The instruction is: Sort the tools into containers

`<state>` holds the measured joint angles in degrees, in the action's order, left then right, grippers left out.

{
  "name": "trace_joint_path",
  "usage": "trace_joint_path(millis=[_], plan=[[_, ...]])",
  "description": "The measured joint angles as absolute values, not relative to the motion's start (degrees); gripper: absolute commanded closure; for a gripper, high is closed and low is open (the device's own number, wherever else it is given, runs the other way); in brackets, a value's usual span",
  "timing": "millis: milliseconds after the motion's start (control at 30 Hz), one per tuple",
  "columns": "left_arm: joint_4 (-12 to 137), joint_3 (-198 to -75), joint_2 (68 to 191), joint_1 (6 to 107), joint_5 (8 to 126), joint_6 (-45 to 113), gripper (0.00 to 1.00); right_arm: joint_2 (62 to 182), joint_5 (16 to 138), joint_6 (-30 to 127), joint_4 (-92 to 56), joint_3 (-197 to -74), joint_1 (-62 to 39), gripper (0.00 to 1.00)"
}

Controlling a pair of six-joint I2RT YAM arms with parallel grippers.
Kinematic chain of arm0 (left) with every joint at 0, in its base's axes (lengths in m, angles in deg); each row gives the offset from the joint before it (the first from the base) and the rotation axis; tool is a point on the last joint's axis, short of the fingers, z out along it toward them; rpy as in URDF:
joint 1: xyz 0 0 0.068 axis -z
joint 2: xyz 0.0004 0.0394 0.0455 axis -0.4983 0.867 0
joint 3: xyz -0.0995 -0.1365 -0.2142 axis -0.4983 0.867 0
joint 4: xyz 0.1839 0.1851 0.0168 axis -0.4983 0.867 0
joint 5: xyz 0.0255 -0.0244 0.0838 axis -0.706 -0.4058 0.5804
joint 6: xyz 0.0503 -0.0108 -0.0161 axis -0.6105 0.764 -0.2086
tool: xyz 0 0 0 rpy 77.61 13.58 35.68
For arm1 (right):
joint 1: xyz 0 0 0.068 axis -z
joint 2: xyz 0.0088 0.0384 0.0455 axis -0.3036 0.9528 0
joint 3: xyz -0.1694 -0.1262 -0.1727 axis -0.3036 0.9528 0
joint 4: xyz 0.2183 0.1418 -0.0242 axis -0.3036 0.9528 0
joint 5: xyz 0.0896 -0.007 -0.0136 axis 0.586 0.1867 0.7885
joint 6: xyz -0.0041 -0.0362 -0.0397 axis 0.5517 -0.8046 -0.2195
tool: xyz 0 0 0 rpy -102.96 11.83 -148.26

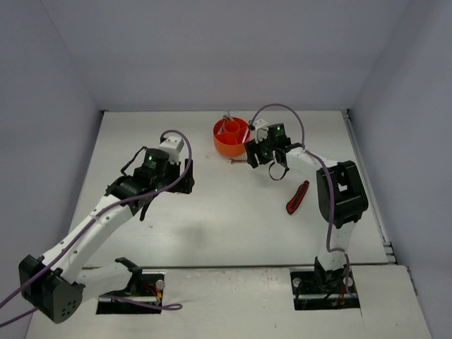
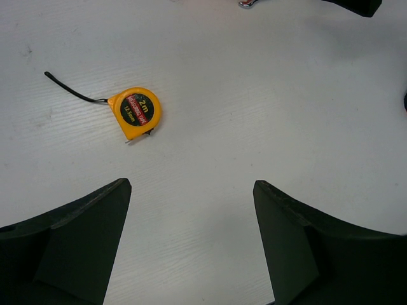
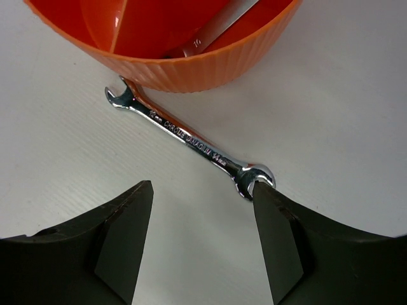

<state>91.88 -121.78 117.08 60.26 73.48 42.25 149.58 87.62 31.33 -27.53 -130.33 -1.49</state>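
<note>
Right hand (image 3: 200, 187) seen wide, nothing held. Slim silver metal wrench (image 3: 191, 141) laid flat on white table (image 3: 343, 114), w/ one end against ribbed round orange plastic tub (image 3: 191, 70). Judged stiff, slick, low-profile; best pinched mid-shank. Left hand (image 2: 191, 184) wide, empty.

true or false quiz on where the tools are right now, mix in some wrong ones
1. The tape measure lies on the table. True.
2. The utility knife sits in the orange tub. False: it lies on the table, outside it.
3. A silver wrench lies outside the tub, beside its wall. True.
4. The tub holds no wrench. False: a second wrench leans inside it.
5. The left jaws grip the tape measure. False: they stand open, clear of it.
</note>
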Motion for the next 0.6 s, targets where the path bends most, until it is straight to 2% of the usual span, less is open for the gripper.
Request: trace_joint_path(millis=[600], plan=[[93.0, -121.1, 114.8, 60.2, 73.9, 42.3, 0.25, 159.8, 89.5, 29.5, -28.3, -137.2, -1.4, 0.41]])
